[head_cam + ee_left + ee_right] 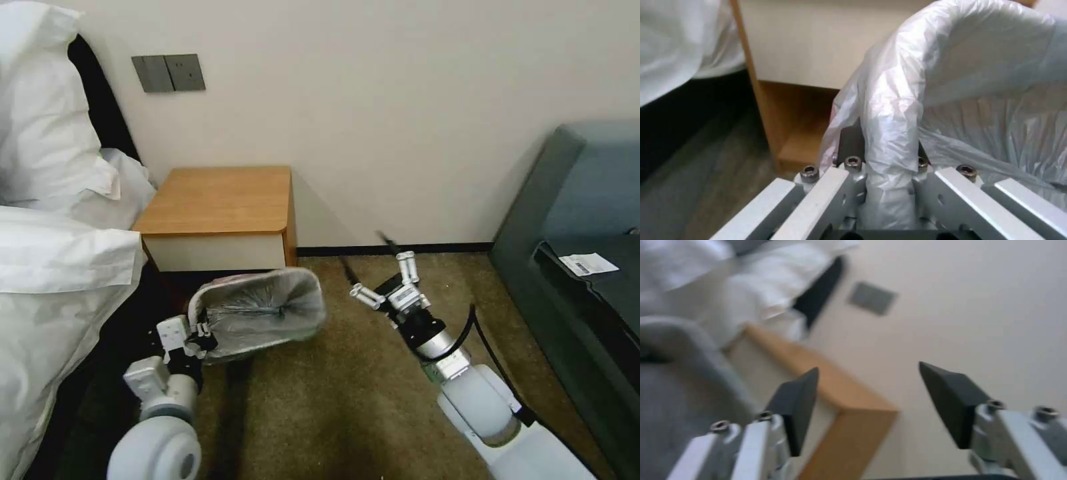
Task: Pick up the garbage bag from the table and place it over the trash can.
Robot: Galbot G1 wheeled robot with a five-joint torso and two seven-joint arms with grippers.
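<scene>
The left gripper (202,339) has its jaws clamped on the rim of the small rectangular trash can (230,347), which already wears the thin crinkled translucent grey garbage bag (257,313) as a liner. In the left wrist view a fold of the bag (891,133) runs straight down between the two jaws, wrapped over the bin's edge, so plastic and rim are pinched together. The can is tipped over on its side, off the carpet, with its lined mouth turned towards the head camera; the bag covers the inside and folds over the rim, and nothing lies in it. It hangs just in front of and below the small wooden bench with the orange-brown top and white drawer front (220,200), near its lower shelf, apart from the bench top.

The right gripper (387,280) is held above the brown carpet (320,400), to the right of the can and well apart from it, its jaws spread wide with nothing between them; its dark fingertips (795,403) point towards the bench corner (849,426) and the wall
</scene>
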